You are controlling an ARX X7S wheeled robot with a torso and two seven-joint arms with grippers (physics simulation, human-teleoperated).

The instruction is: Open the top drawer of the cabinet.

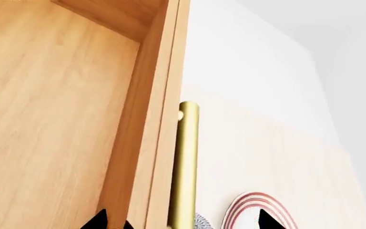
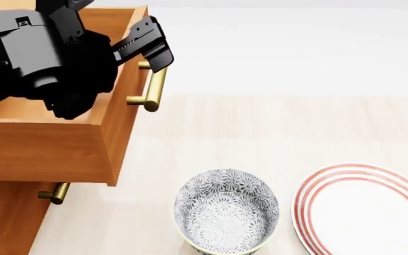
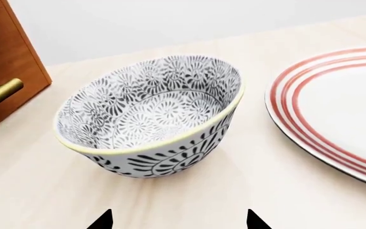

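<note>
Left gripper (image 2: 147,45) wide, straddling top drawer (image 2: 83,143) front edge; drawer pulled out.

Left gripper (image 2: 144,45) jaws spread; right gripper (image 3: 177,220) jaws spread, low.

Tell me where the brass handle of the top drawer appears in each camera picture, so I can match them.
Head view: the top drawer's handle is at upper left, just under the left gripper.
Left wrist view: it runs as a brass bar beside the drawer front.
Right wrist view: not in it; the handle there sits lower on the cabinet.
Shared landmark: the red-striped plate.
</note>
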